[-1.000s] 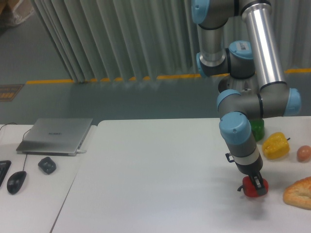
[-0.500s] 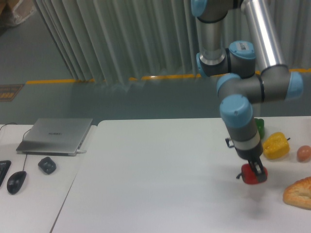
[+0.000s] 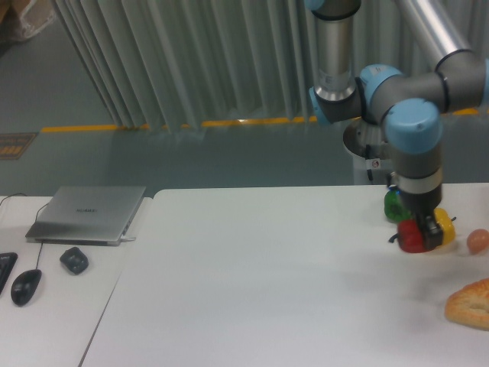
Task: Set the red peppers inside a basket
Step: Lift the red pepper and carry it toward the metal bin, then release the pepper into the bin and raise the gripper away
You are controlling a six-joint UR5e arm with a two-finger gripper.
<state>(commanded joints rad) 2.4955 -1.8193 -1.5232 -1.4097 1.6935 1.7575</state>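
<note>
Camera view, fixed and looking across a white desk (image 3: 252, 290) toward grey vertical blinds: my arm reaches down from the upper right of the frame, its silver tube and blue-capped joints bending toward the right edge. My hand (image 3: 422, 234) points downward and is closed around the red pepper (image 3: 410, 237), gripping it from above so the glossy body hangs below the fingers. I judge it to be lifted clear of the desk, though the angle makes that hard to confirm. A top grip like this suits carrying it and lowering it into a container.

Just behind my hand, partly hidden by it, sit the green pepper (image 3: 393, 206) and the yellow pepper (image 3: 446, 226), close together at the right of the frame. Further right, at the very edge, is a small round brownish thing (image 3: 478, 241), possibly an egg or an onion. A piece of golden flatbread (image 3: 468, 303) lies at the lower right.

On the far left, on a separate desk surface, are a closed grey laptop (image 3: 88, 214), a small dark object (image 3: 74, 261) beside it, and a black mouse (image 3: 26, 287) near the lower left corner.

No basket appears anywhere in view, so I take the carrying step to be in hand, with the drop not yet possible to place.
</note>
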